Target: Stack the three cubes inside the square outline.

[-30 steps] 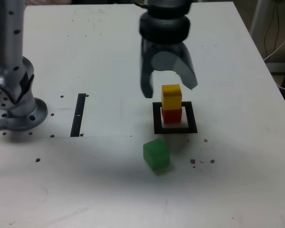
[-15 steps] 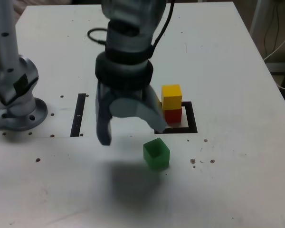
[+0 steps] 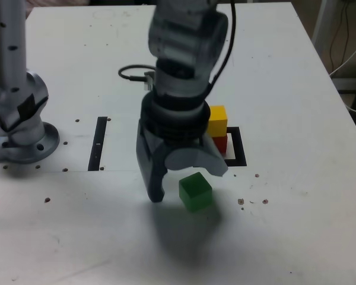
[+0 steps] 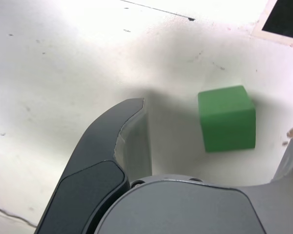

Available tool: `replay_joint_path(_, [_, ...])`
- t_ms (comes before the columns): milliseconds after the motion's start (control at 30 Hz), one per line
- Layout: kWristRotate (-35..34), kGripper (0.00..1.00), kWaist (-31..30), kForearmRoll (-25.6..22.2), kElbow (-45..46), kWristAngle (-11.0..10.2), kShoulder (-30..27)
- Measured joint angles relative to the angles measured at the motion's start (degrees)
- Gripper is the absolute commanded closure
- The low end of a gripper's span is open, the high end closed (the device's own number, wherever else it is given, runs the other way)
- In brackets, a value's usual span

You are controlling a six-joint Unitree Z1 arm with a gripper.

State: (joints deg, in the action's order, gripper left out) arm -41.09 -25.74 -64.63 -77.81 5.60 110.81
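The green cube [image 3: 195,191] [image 4: 227,118] lies alone on the white table, in front of the square outline [image 3: 238,155]. Inside that outline the yellow cube [image 3: 218,118] sits on top of the red cube [image 3: 220,144], both partly hidden by the arm. My gripper [image 3: 187,181] [image 4: 215,129] is open and low over the table. One dark finger [image 4: 122,141] stands on one side of the green cube and the other finger [image 4: 292,161] on the opposite side. Neither finger touches the cube. A black corner of the outline [image 4: 285,17] shows in the wrist view.
A thin black strip [image 3: 98,142] lies on the table toward the exterior view's left. The arm's grey base [image 3: 21,127] stands at the far left. Small dark specks [image 3: 252,202] dot the table near the green cube. The table's edge runs along the exterior view's right.
The gripper has moved from above the yellow-on-red stack toward the front, coming down around the green cube. Its jaws have stayed wide open. None of the cubes has moved.
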Motion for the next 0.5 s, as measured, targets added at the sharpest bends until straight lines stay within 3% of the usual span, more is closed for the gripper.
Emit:
replay_joint_path(200, [-0.1,0.02,0.12,1.28,0.12,0.88,2.45])
replay_joint_path(500, [1.44,0.27,2.17,1.83,-0.68,3.0,5.03])
